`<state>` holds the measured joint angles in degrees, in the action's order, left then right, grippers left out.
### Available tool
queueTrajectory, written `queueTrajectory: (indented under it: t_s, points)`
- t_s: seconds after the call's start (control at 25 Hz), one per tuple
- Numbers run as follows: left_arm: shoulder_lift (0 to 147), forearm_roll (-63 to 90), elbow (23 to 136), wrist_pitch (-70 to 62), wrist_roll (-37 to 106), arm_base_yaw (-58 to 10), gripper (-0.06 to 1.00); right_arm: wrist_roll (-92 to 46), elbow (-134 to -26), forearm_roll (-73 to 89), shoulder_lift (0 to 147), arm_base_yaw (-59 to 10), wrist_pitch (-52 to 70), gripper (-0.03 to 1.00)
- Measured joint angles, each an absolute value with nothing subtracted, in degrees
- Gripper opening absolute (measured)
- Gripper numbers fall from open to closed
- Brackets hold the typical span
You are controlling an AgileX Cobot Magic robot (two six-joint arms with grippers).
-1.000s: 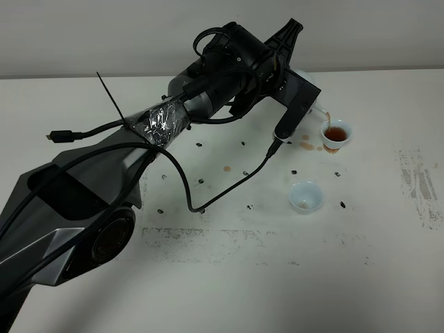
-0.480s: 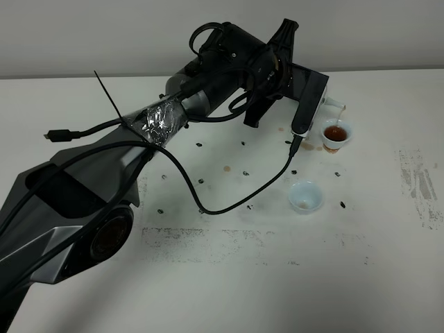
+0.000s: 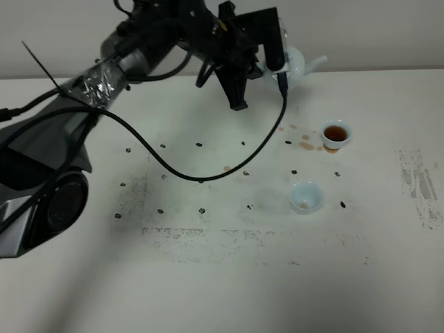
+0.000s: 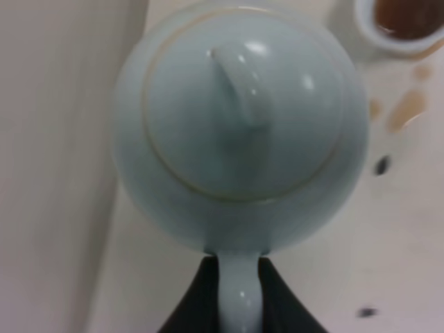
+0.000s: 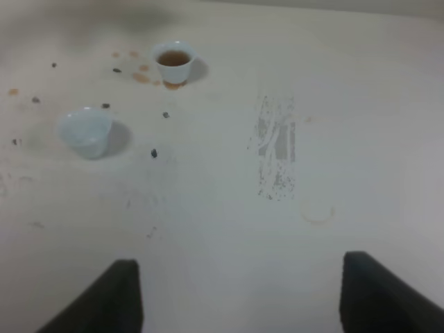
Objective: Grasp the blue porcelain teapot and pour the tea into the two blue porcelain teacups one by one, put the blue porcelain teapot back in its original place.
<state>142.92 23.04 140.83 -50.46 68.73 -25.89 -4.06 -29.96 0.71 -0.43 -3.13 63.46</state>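
Note:
The blue porcelain teapot (image 3: 297,64) hangs upright above the far edge of the table, spout to the right. My left gripper (image 3: 276,52) is shut on its loop handle (image 4: 240,298), and the left wrist view looks down on the knobbed lid (image 4: 242,90). One teacup (image 3: 336,134) holds brown tea, with spilled drops beside it. The other teacup (image 3: 306,197) stands nearer, with no tea in it. In the right wrist view both cups show: the filled one (image 5: 173,61) and the unfilled one (image 5: 86,132). My right gripper (image 5: 239,295) is open, far from them.
Brown tea drops (image 3: 305,143) and dark specks mark the white table (image 3: 222,277). A scuffed grey patch (image 3: 418,184) lies at the right. A black cable (image 3: 201,177) droops from the left arm onto the table. A wall runs behind the table.
The left arm has lifted and swung back to the left, carrying the teapot away from the far cup and levelling it. Pouring has stopped; that cup now holds tea.

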Motion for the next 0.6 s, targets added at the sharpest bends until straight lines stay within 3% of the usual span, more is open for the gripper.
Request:
queueTrajectory:
  t_s: [0.24, 0.6]
  points:
    - [142.87, 36.64, 140.86, -57.53, 70.50, -20.56, 0.00, -4.06, -29.96, 0.77, -0.43, -3.13, 63.46, 0.58]
    - [148.12, 44.30, 140.93, -57.16, 71.93, -20.42, 0.00, -4.06, -29.96, 0.77, -0.43, -3.13, 63.46, 0.58]
